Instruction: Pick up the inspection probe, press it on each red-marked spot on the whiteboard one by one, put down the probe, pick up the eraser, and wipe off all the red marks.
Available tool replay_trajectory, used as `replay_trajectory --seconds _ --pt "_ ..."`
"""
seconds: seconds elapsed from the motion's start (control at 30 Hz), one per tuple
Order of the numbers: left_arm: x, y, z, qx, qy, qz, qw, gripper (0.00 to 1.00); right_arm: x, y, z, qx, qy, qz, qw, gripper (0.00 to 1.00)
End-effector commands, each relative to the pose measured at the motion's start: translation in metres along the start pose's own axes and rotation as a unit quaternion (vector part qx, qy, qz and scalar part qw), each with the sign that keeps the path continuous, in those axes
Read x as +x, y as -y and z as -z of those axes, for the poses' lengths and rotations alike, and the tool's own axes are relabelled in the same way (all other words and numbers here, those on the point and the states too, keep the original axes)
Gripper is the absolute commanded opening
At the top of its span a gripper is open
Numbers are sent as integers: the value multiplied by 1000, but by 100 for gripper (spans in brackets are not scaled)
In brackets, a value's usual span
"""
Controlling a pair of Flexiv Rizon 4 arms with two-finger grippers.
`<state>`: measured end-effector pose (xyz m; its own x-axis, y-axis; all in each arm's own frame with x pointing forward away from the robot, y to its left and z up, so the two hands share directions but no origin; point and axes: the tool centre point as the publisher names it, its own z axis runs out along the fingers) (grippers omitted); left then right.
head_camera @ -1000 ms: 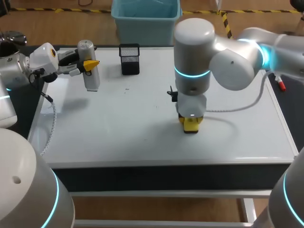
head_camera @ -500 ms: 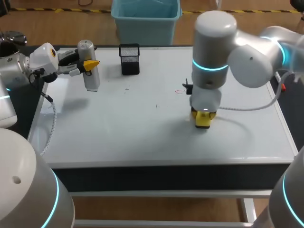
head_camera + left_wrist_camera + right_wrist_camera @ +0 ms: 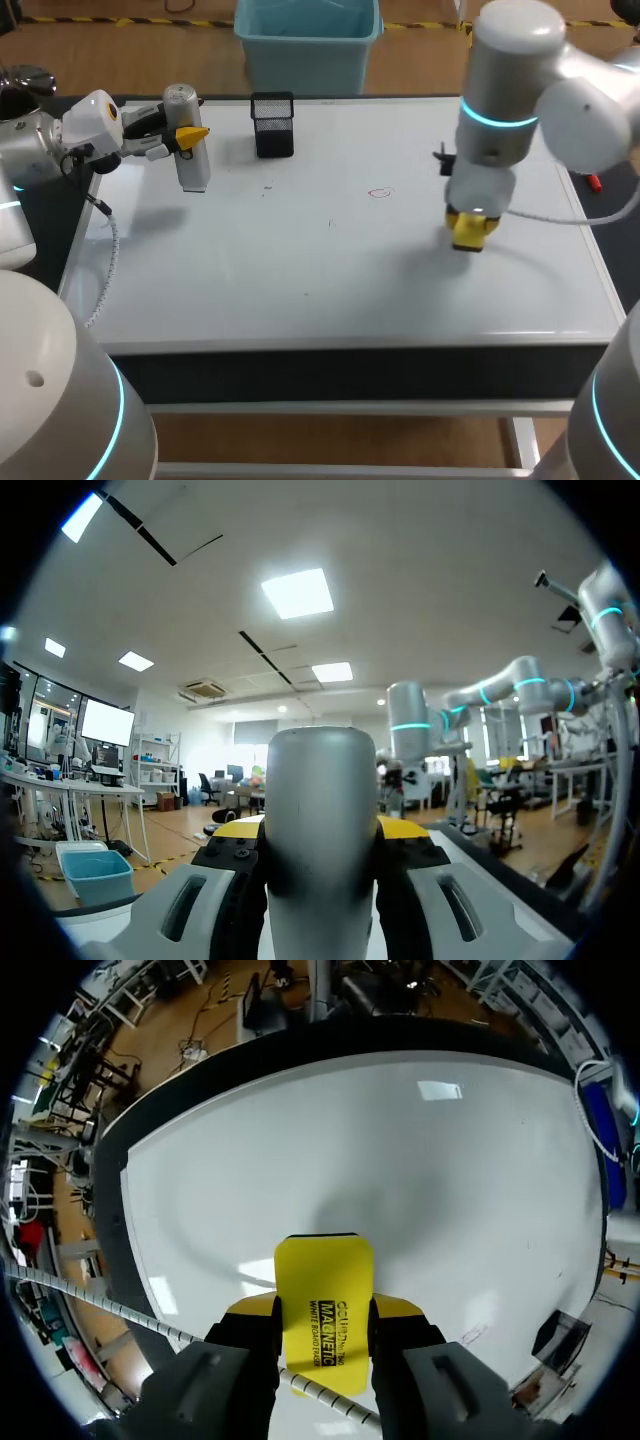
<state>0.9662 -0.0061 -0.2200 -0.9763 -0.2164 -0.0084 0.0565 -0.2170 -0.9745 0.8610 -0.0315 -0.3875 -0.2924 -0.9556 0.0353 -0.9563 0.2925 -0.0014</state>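
White rectangular whiteboard (image 3: 300,270) covers most of the counter. One flat yellow block eraser (image 3: 470,236) hangs over its right part, pinched from both sides by the yellow tips of the right hand (image 3: 472,228); contact with the surface cannot be told. Only the right wrist view shows the black print on the eraser's face. One small red ring mark (image 3: 379,192) lies left of the eraser and well apart, seen in the head and right wrist views. Farther left, one upright grey cylindrical inspection probe (image 3: 189,152) stands over the board's far-left corner, clamped between the tips of the left hand (image 3: 186,133). One black mesh pen cup (image 3: 272,124) stands at the far edge.
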Motion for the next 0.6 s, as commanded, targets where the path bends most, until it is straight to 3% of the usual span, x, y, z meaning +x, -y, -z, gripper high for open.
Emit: replay_trajectory --seconds 0.03,0.6 --pt "-1 0 0 1 -1 -1 1000 0 30 15 4 -6 19 -12 1000 0" --pt "-1 0 0 1 -1 -1 1000 0 113 56 -10 -26 25 -68 997 0"
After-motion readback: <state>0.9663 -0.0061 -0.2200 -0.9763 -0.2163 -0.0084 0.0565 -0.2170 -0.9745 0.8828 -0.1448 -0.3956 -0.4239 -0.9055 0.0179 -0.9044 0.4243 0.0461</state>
